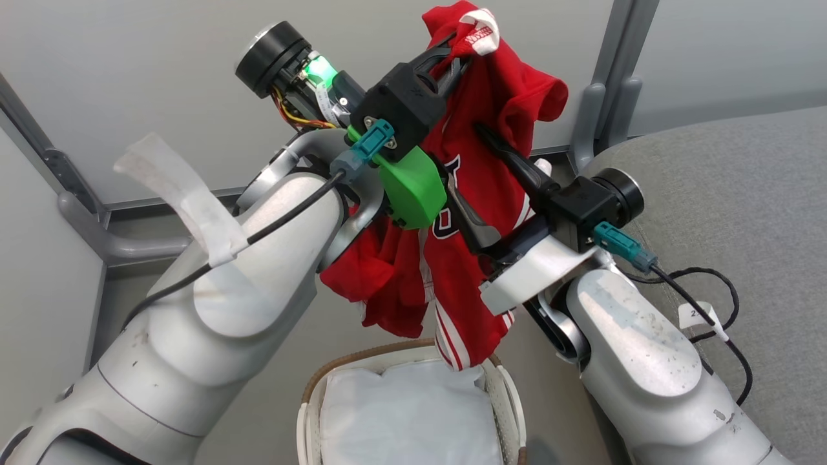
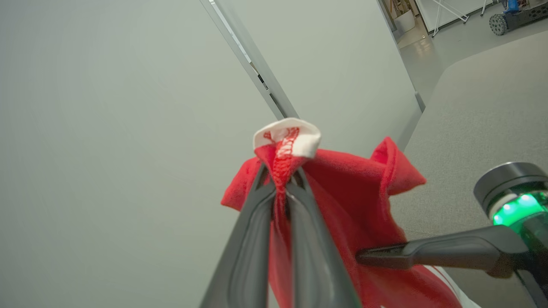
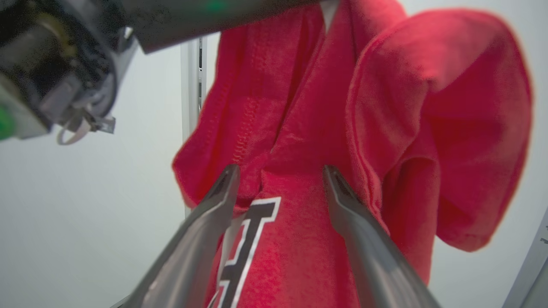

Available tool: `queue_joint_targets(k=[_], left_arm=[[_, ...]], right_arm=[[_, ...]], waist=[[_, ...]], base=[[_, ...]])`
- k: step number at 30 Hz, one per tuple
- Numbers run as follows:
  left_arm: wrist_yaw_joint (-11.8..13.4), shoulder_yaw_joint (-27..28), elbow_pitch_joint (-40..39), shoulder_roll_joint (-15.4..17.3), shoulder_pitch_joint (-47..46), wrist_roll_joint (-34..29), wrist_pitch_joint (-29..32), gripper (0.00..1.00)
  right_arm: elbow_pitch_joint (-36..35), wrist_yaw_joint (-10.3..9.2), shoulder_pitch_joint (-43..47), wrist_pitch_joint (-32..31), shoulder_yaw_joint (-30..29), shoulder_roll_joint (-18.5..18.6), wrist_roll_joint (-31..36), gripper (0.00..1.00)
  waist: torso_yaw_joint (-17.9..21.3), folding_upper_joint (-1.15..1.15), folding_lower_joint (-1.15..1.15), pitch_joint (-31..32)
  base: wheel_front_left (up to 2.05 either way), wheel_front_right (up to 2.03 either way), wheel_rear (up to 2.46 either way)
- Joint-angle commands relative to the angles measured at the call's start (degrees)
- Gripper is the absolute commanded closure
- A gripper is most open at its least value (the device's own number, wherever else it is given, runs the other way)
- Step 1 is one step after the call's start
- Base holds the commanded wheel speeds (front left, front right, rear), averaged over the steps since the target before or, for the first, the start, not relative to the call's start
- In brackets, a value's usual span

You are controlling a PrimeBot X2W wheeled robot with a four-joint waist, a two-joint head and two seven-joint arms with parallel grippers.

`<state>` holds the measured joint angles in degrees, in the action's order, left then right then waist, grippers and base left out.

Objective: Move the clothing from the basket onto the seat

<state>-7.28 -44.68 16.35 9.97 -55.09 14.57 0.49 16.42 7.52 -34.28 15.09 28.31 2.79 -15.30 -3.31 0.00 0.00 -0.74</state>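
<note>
**Barely held by one pinch**

The left gripper (image 2: 280, 182) is clamped on the jersey's (image 1: 517, 97) white-trimmed edge. The right gripper (image 3: 280, 171) stands spread against the cloth, gripping nothing. The jersey hangs over the basket (image 1: 310, 394), beside the sofa (image 1: 730, 194). A quick swing could slip it loose.

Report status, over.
Left jaws shut on bright red sports jersey, hanging over oval white perforated basket. Right jaws open against its front. Grey fabric sofa at right, no obstruction seen.

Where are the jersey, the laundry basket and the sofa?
red jersey (image 1: 517, 97): head view, on the hanging red fabric near its top.
laundry basket (image 1: 329, 371): head view, on the brown rim, left side.
grey sofa (image 1: 730, 194): head view, on the bare woven seat surface.
</note>
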Motion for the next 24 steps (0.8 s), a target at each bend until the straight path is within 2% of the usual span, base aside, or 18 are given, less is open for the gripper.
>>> queue_joint_targets(k=[1, 7, 12, 13, 14, 16, 24], left_arm=[[0.0, 0.0, -0.6, -0.4, 1.0, 1.0, 0.3, 1.00], [0.0, 0.2, -1.7, -1.2, 1.9, 3.3, 1.0, 1.00], [0.1, 0.1, -3.1, -1.9, 2.8, 5.1, 1.0, 1.00], [0.1, 0.2, -3.3, -2.1, 3.0, 5.5, 1.2, 1.00], [0.1, 0.2, -3.6, -2.3, 3.2, 5.8, 1.4, 1.00], [0.2, 0.2, -4.4, -2.5, 3.3, 6.4, 1.6, 1.00], [0.9, 1.7, -5.2, -0.8, 3.7, 8.5, 2.9, 1.00]], right_arm=[[0.5, -0.06, -1.0, 0.1, -0.3, 0.2, -0.8, 0.00], [2.7, -0.06, -3.2, 0.1, 0.2, 0.2, -3.4, 0.00], [7.4, -0.06, -4.9, 0.1, 1.4, 0.2, -4.1, 0.02], [8.3, -0.06, -5.3, 0.1, 1.7, 0.2, -4.0, 0.29], [9.0, -0.06, -5.7, 0.1, 1.8, 0.2, -4.0, 0.72], [9.9, -0.06, -6.3, 0.1, 2.3, 0.2, -4.2, 1.00], [9.6, -0.06, -6.4, 0.1, 2.7, 0.2, -4.1, 1.00]], waist=[[-0.3, 0.00, 0.00, 0.1], [-1.2, 0.00, 0.00, 0.3], [-1.9, 0.00, 0.00, 0.4], [-2.0, 0.00, 0.00, 0.4], [-2.2, 0.00, 0.00, 0.4], [-2.4, 0.00, 0.00, 0.4], [-2.4, 0.00, 0.00, -1.0]], base=[[0.00, 0.00, 0.00], [0.00, 0.00, 0.00], [0.00, 0.00, 0.00], [0.00, 0.00, 0.00], [0.00, 0.00, 0.00], [0.00, 0.00, 0.00], [0.00, 0.00, 0.00]])
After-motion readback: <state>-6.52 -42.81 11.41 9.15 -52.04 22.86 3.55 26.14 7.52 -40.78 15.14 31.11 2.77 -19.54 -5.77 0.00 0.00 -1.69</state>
